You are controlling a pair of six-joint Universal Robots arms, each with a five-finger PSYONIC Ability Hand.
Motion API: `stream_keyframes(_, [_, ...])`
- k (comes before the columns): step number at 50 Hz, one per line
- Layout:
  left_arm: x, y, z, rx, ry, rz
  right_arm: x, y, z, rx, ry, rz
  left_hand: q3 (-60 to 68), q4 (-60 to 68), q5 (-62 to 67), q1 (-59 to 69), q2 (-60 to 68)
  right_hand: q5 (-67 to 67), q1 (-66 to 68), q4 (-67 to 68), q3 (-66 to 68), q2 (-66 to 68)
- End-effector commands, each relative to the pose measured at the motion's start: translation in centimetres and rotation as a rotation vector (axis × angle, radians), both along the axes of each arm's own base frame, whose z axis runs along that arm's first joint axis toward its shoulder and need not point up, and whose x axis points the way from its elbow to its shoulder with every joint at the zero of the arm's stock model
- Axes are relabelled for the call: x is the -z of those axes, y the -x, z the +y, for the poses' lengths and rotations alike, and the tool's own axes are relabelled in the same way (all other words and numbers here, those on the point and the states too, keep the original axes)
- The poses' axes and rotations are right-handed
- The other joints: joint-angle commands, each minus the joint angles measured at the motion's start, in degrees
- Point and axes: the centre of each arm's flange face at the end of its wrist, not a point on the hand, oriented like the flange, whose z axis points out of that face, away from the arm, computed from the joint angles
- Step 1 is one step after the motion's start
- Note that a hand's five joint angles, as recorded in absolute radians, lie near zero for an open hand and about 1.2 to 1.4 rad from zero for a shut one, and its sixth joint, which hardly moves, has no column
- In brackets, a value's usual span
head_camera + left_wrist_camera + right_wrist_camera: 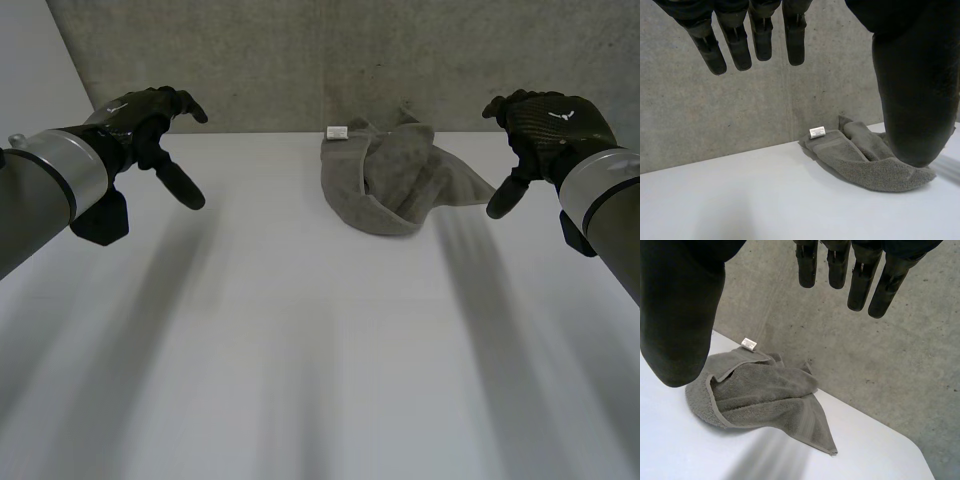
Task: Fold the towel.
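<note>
Head view puts the towel (395, 180) crumpled at the far edge of the table (300, 350); your left hand (150, 125) and right hand (545, 125) hover either side, fingers spread, holding nothing; no fold made yet, I judge; all the folding is left.

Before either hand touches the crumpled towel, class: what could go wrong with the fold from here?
1. The towel lies crumpled, layers overlapping; a pinch may catch several and lift a bundle.
2. It sits at the far edge of the table by the wall; a push might bunch it there.
3. The left hand and right hand hover open, apart from it; few corners are exposed to aim for.
</note>
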Motion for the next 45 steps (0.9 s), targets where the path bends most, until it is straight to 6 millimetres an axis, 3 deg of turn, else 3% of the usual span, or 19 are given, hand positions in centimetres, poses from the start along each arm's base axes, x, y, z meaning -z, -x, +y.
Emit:
stream_keyframes(1, [0.0, 0.0, 0.0, 0.002, -0.002, 0.0, 0.2, -0.2, 0.1, -0.018, -0.008, -0.009, -3.9, -4.3, -2.6, -4.9, -3.9, -3.5, -3.3, -4.9, -4.4, -4.1])
stream_keyframes(8, [0.3, 0.0, 0.0, 0.003, -0.008, -0.002, 2.0, -1.2, -0.8, -0.077, -0.061, -0.036, -3.9, -4.3, -2.6, -4.9, -3.9, -3.5, -3.3, -4.9, -4.4, -4.1])
stream_keyframes(10, [0.4, 0.0, 0.0, 0.003, -0.012, -0.003, 3.8, -1.9, -2.5, -0.081, -0.082, -0.054, -3.9, -4.3, -2.6, -4.9, -3.9, -3.5, -3.3, -4.9, -4.4, -4.1])
stream_keyframes(11, [0.7, 0.1, -0.1, 0.001, -0.018, -0.004, 3.8, -1.9, -2.5, -0.081, -0.082, -0.054, -3.9, -4.3, -2.6, -4.9, -3.9, -3.5, -3.3, -4.9, -4.4, -4.1])
stream_keyframes(13, [1.0, 0.1, -0.3, 0.001, -0.026, -0.006, 5.5, -3.5, -4.4, -0.1, -0.068, -0.064, -3.9, -4.3, -2.6, -4.9, -3.9, -3.5, -3.3, -4.9, -4.4, -4.1])
stream_keyframes(14, [1.0, 0.1, -0.3, 0.001, -0.026, -0.006, 5.5, -3.5, -4.4, -0.101, -0.068, -0.064, -3.9, -4.3, -2.6, -4.9, -3.9, -3.5, -3.3, -4.9, -4.4, -4.1])
stream_keyframes(16, [1.3, 0.1, -0.4, 0.001, -0.032, -0.008, 7.7, -5.3, -6.0, -0.126, -0.078, -0.061, -3.9, -4.3, -2.6, -4.9, -3.9, -3.5, -3.3, -4.9, -4.4, -4.1])
stream_keyframes(19, [1.6, 0.2, -0.6, 0.001, -0.039, -0.01, 8.7, -6.0, -6.9, -0.132, -0.079, -0.061, -3.9, -4.3, -2.6, -4.9, -3.9, -3.5, -3.3, -4.9, -4.4, -4.1])
stream_keyframes(21, [2.0, 0.2, -0.7, 0.001, -0.049, -0.013, 11.2, -7.1, -8.5, -0.138, -0.101, -0.058, -3.9, -4.3, -2.6, -4.9, -3.9, -3.5, -3.3, -4.9, -4.4, -4.1])
stream_keyframes(22, [2.0, 0.2, -0.7, 0.001, -0.049, -0.013, 11.3, -7.1, -8.5, -0.138, -0.101, -0.058, -3.9, -4.3, -2.6, -4.9, -3.9, -3.5, -3.3, -4.9, -4.4, -4.1])
stream_keyframes(24, [2.0, 0.2, -0.8, 0.0, -0.049, -0.014, 13.4, -8.0, -9.6, -0.144, -0.132, -0.071, -3.9, -4.3, -2.6, -4.9, -3.9, -3.5, -3.3, -4.9, -4.4, -4.1])
stream_keyframes(29, [2.6, 0.3, -1.1, -0.002, -0.052, -0.015, 15.4, -8.5, -10.5, -0.138, -0.179, -0.093, -3.9, -4.3, -2.6, -4.9, -3.9, -3.5, -3.3, -4.9, -4.4, -4.1])
stream_keyframes(31, [2.7, 0.4, -1.2, -0.002, -0.05, -0.014, 17.5, -9.2, -10.9, -0.14, -0.25, -0.114, -3.8, -4.2, -2.5, -4.7, -3.8, -3.5, -3.3, -4.9, -4.4, -4.1])
stream_keyframes(34, [3.0, 0.4, -1.2, 0.002, -0.051, -0.017, 18.1, -9.5, -10.9, -0.152, -0.279, -0.123, -2.9, -3.3, -1.6, -3.9, -2.9, -2.2, -2.1, -3.6, -3.1, -2.8])
stream_keyframes(37, [3.9, 1.0, -1.1, 0.024, -0.063, -0.025, 18.5, -9.9, -10.9, -0.177, -0.301, -0.147, -2.2, -2.7, -1.0, -3.2, -2.2, 5.2, 5.3, 3.8, 4.3, 4.6])
stream_keyframes(39, [4.4, 1.3, -1.1, 0.033, -0.069, -0.033, 18.3, -10.2, -10.7, -0.191, -0.307, -0.166, -1.7, -2.2, -0.5, -2.7, -1.7, 20.3, 20.4, 18.8, 19.4, 19.6])
stream_keyframes(43, [6.1, 2.7, -0.7, 0.089, -0.087, -0.04, 18.0, -10.5, -10.5, -0.199, -0.31, -0.183, -1.7, -2.2, -0.5, -2.7, -1.7, 34.3, 34.4, 32.9, 33.4, 33.7])
stream_keyframes(45, [6.9, 3.7, -0.3, 0.141, -0.098, -0.039, 17.3, -10.5, -10.4, -0.205, -0.306, -0.194, -1.7, -2.2, -0.5, -2.7, -1.7, 51.7, 51.8, 50.3, 50.8, 51.1])
